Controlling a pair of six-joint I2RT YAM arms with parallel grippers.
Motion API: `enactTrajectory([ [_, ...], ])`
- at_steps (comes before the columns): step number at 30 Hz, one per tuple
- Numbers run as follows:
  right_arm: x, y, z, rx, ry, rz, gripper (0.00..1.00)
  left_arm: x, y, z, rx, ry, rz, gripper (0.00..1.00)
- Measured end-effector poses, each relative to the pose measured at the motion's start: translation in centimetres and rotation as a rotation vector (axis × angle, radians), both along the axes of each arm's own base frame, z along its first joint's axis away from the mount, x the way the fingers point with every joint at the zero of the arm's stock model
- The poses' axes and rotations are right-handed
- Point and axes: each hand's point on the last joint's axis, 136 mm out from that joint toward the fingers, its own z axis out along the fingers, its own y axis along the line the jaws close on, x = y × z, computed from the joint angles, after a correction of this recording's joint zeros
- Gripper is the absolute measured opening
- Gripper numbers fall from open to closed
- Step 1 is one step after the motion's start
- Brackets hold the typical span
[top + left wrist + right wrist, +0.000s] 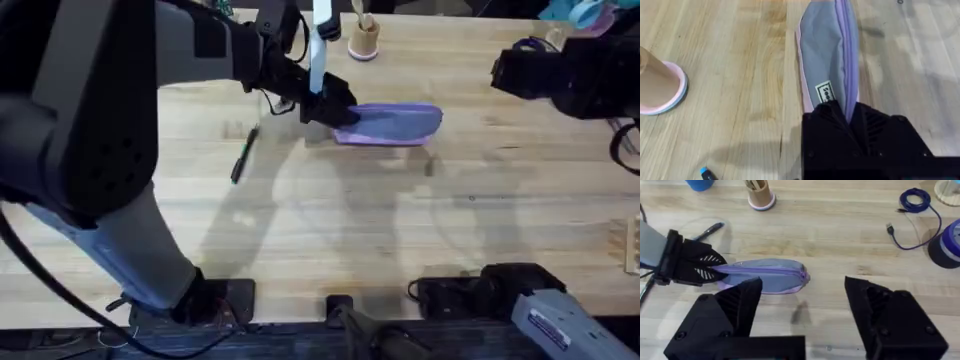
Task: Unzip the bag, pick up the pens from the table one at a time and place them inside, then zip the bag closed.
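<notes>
Overhead: small oblong lavender-purple fabric pouch (pixel 392 124) lying flat on pale planked wooden worktop (pixel 400 220), far centre. Left gripper (pixel 335 108) clamped on the pouch's left end. Slim dark pen (pixel 243 155) lying on the planks left of the pouch, well apart from it. Tan cylindrical holder with pink base (pixel 364 40) standing behind the pouch. Right gripper (pixel 510 70) hovering at far right, well apart from the pouch; open or closed hard to tell here.

Left wrist: left gripper (pixel 847 117) pinching the pouch (pixel 827 60) end between black fingers (pixel 825 125), closed on the fabric beside a small white label (pixel 824 92). Zipper line running along the pouch's length away from the grip. Tan holder (pixel 660 82) resting on the worktop (pixel 740 100) off to one side.

Right wrist: right gripper (pixel 802 305) spread wide open, holding nothing, above the worktop (pixel 840 240). Pouch (pixel 767 275) beyond it, zipper appearing closed, slider at the end nearer this gripper. Left gripper (pixel 715 270) clamped on the opposite end. Dark pen (pixel 709 231) beyond the left gripper. Coiled blue cable (pixel 914 210) on the planks, well apart from the pouch.
</notes>
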Motion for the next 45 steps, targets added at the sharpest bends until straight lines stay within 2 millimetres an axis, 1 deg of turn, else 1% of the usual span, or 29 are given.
enactTrajectory([
  [6, -0.1, 0.0, -0.1, -0.025, 0.004, 0.018, 0.996, 0.0, 0.0, 0.0, 0.000, 0.000, 0.000, 0.044],
  [12, 0.0, 0.2, 0.0, -0.085, -0.010, 0.120, 0.995, 0.0, 0.0, 0.0, 0.000, -0.001, 0.000, 0.044],
  [18, 0.5, -1.0, 0.1, -0.066, -0.013, 0.161, 0.995, 0.0, 0.0, 0.0, 0.000, -0.002, 0.000, 0.044],
  [19, 0.6, -1.3, 0.2, -0.057, -0.014, 0.166, 0.993, 0.0, 0.0, 0.0, 0.000, -0.002, 0.000, 0.044],
  [20, 0.9, -2.5, 0.3, -0.027, -0.004, 0.176, 0.992, 0.0, 0.0, 0.0, 0.000, -0.002, 0.000, 0.044],
  [26, 1.2, -5.9, 0.6, 0.037, 0.029, 0.175, 0.993, 0.0, 0.0, 0.0, 0.000, -0.002, 0.000, 0.044],
  [27, 1.8, -7.9, 0.7, 0.065, 0.030, 0.172, 0.993, 0.1, 0.0, 0.0, -0.001, -0.005, 0.000, 0.043],
  [31, 2.5, -10.4, 0.3, 0.073, 0.029, 0.172, 0.993, 0.1, 0.0, 0.0, -0.002, -0.006, 0.000, 0.043],
  [35, 2.9, -11.6, -0.8, 0.064, 0.039, 0.201, 0.993, 0.1, 0.0, 0.0, -0.002, -0.006, 0.000, 0.043],
  [39, 3.5, -11.5, -1.2, 0.031, 0.015, 0.279, 0.994, 0.1, 0.0, 0.0, -0.002, -0.006, 0.001, 0.043],
  [40, 4.4, -12.2, -0.9, -0.044, -0.024, 0.317, 0.995, 0.1, 0.0, 0.0, -0.002, -0.006, 0.000, 0.042],
  [41, 4.5, -12.5, -1.0, -0.065, -0.027, 0.320, 0.995, 0.1, 0.0, 0.0, -0.002, -0.006, 0.000, 0.042],
  [45, 4.6, -13.5, -1.6, -0.119, 0.004, 0.311, 0.995, 0.1, 0.0, 0.0, -0.002, -0.006, 0.000, 0.042],
])
